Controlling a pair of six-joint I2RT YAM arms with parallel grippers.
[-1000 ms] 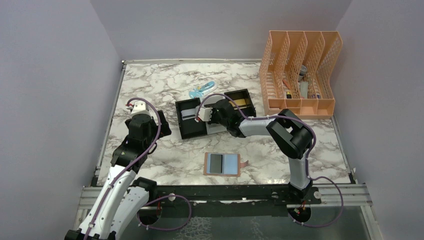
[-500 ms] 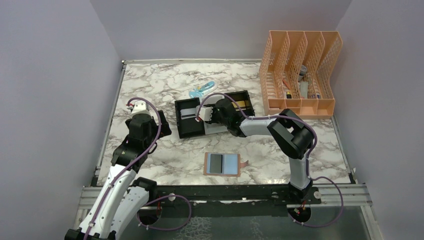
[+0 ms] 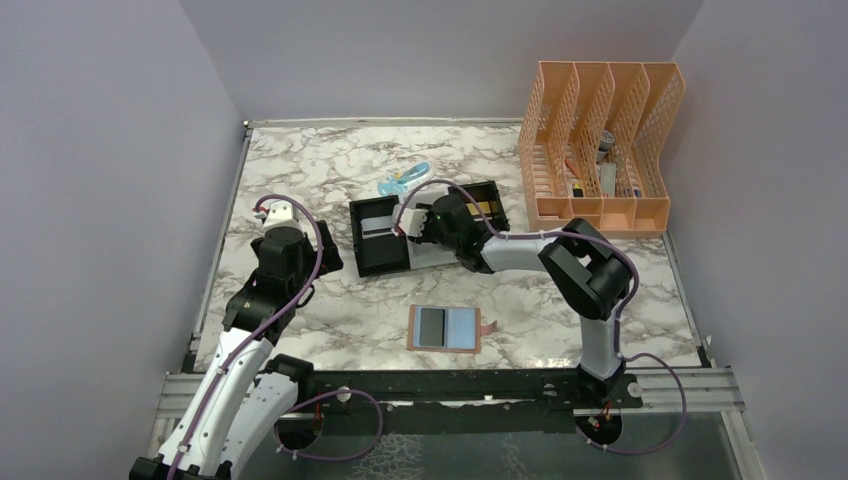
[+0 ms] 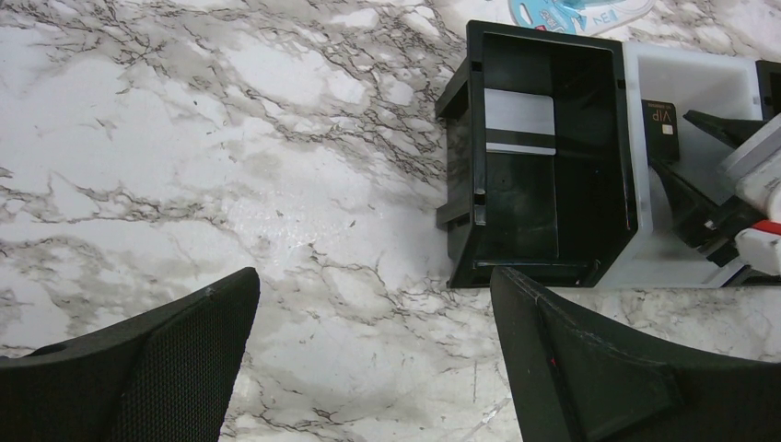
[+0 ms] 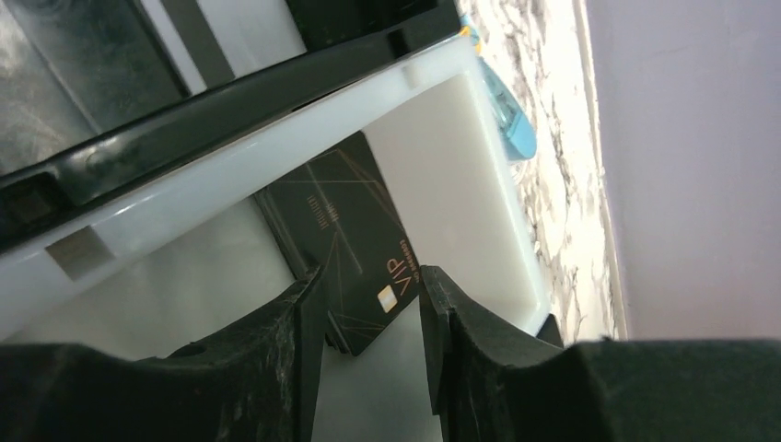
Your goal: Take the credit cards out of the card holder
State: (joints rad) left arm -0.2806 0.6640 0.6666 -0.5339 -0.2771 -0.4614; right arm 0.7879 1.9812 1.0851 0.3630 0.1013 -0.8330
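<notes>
The marble bench [image 3: 330,170] is carrying an orange file rack [image 3: 600,150] at its far right corner. The black-and-white tray [image 3: 357,240] is sitting mid-bench. The left hand [image 4: 373,295] is hovering over bare marble beside it, released and spread wide. The right hand [image 5: 370,285] is reaching into the tray's white middle compartment, its fingers parted and gripping nothing. The card holder [image 3: 447,328] is lying open near the front edge. A black card [image 5: 350,230] is lying flat in the white compartment. A silvery card [image 4: 519,120] and a gold card [image 3: 484,205] are resting in the black compartments on either side of it.
</notes>
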